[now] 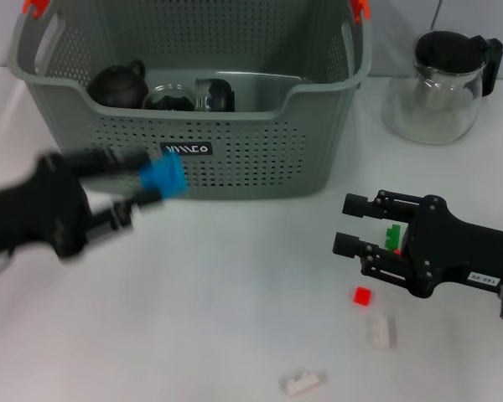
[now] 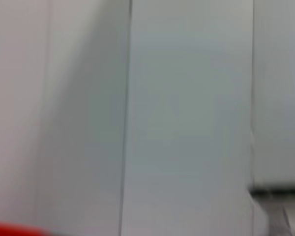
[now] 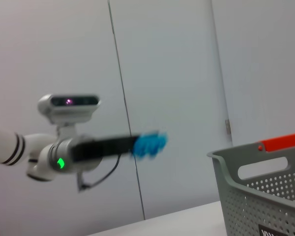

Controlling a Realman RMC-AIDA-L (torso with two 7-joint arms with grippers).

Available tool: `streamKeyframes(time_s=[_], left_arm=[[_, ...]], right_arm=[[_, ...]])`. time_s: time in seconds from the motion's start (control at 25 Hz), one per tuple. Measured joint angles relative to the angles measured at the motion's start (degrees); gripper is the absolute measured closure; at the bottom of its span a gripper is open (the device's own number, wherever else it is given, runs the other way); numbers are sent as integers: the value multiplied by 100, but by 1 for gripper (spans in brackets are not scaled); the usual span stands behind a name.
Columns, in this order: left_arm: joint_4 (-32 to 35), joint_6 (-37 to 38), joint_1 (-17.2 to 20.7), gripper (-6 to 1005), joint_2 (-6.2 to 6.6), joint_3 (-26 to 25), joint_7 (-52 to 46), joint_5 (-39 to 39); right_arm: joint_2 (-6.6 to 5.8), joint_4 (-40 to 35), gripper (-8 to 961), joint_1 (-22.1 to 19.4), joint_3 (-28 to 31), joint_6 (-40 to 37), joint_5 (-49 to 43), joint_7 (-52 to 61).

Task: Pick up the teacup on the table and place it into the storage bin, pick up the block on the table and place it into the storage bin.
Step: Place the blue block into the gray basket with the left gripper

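Observation:
The grey-green storage bin (image 1: 260, 142) stands at the back of the white table. Just in front of its wall, above the table, my left gripper (image 1: 153, 186) is shut on a blue block (image 1: 164, 178); it is blurred by motion. The right wrist view shows that same blue block (image 3: 150, 144) held in the air beside the storage bin (image 3: 265, 191). A dark round pot (image 1: 117, 84) and glass cups (image 1: 214, 94) lie inside the bin; I cannot tell which is the teacup. My right gripper (image 1: 352, 224) hovers open at the right, a green block (image 1: 393, 235) behind its fingers.
A glass teapot with a black lid (image 1: 443, 84) stands at the back right. A small red block (image 1: 363, 296) and two white blocks (image 1: 382, 331) (image 1: 303, 382) lie on the table near the front right. The left wrist view shows mostly a pale wall.

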Motion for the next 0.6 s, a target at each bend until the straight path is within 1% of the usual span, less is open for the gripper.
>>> streamKeyframes(time_s=[0.08,0.16,0.24,0.28,0.36,0.44,0.52,0.6], left_arm=[[67,-14,-199,571,37,-96,-478,-284],[176,-180,-455,569,69,-113,-985,-525],[345,-572,-763,567,95,-99,-1563,-597],[482,-908,-987,566,106,-66,-1928,-594],[633,-1382,-1191,564,119,35,-2286,-555],[827,-2170,-1398,562,163,439,-2795,-489],[964,-2900,-1489,559,200,976,-3162,-407],[1025,-3576,-1525,557,202,1455,-3382,-261]], right_arm=[[5,-2,389,4,-1,-1,0,0],[13,-4,389,21,-1,-1,0,0],[17,-4,389,32,0,0,0,0],[21,-2,389,39,-1,-1,0,0],[24,-1,389,42,0,0,-3,0],[27,0,389,45,-1,-1,-9,0],[27,1,389,44,-1,0,-9,0],[28,1,389,42,-1,0,-6,0]])
